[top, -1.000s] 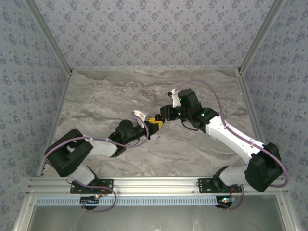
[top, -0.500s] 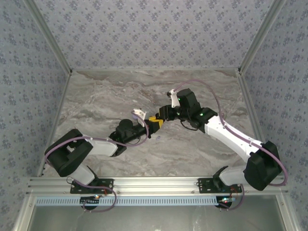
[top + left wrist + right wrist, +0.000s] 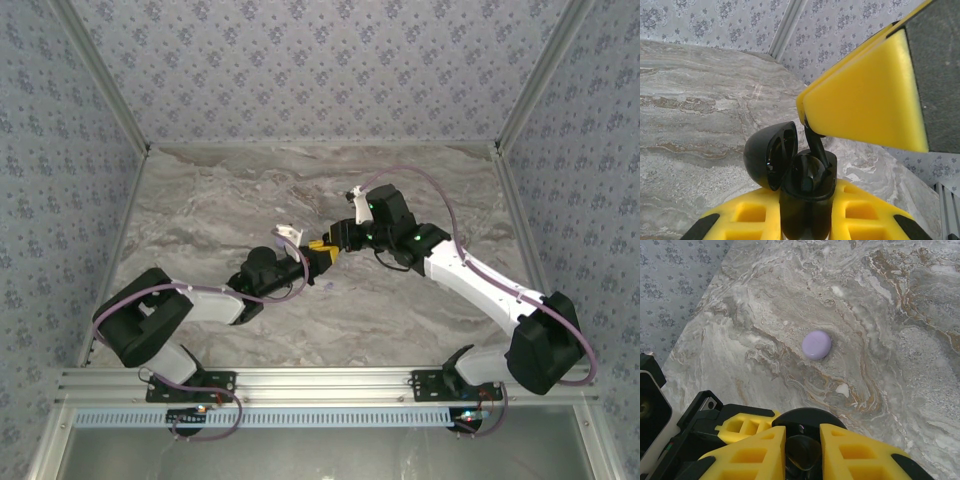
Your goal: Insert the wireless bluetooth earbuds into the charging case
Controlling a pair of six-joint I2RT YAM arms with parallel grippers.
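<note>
My left gripper is shut on the black charging case, which it holds upright with its lid swung open to the left. From the upper right, a yellow finger of the right gripper reaches over the case. A black earbud's stem points down into the case's right well. In the right wrist view my right gripper is shut on that black earbud, with the case's lid just beyond. In the top view the two grippers meet at mid-table.
A pale purple rounded case, closed, lies on the marble table beyond the right gripper. It shows in part behind the left gripper's white camera mount in the top view. Patterned walls enclose the table on three sides.
Both arms have hardly moved. Both grips are unchanged.
</note>
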